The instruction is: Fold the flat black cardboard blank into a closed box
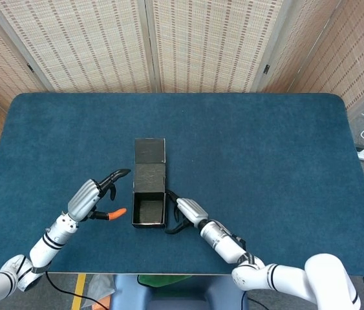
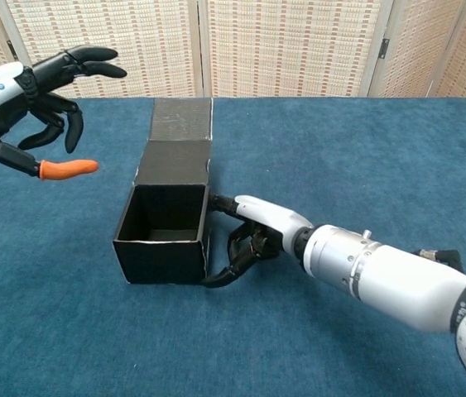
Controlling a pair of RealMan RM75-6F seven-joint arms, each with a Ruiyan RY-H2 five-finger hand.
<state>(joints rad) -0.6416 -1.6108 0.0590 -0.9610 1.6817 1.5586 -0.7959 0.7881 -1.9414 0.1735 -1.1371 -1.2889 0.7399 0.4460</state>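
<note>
The box [image 2: 169, 217] is matt black cardboard. The table [image 1: 266, 155] wears napped blue cloth. The arm [image 2: 381, 269] shows glossy white plastic.
</note>
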